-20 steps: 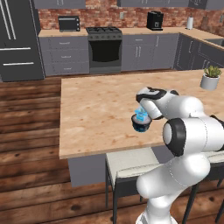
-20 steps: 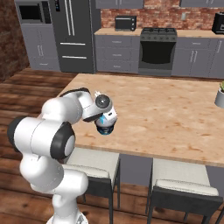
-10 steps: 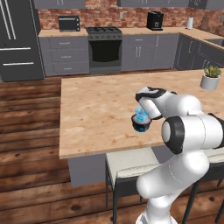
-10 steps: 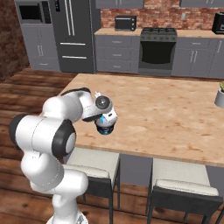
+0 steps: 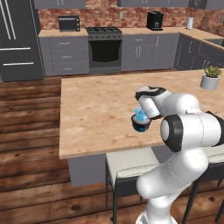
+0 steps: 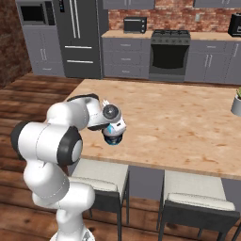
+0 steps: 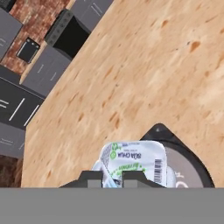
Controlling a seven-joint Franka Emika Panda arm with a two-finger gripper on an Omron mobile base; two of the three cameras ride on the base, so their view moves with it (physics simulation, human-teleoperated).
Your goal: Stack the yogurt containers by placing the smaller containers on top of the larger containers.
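One green-lettered cup lid, reading "SUA CHUA".

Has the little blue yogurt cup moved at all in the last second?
No. The small cup sits in the same spot over the dark tub, same gap to the counter's near edge, with the pincer shut on it.

Bare counter around stacked tub

small blue cup atop dark tub
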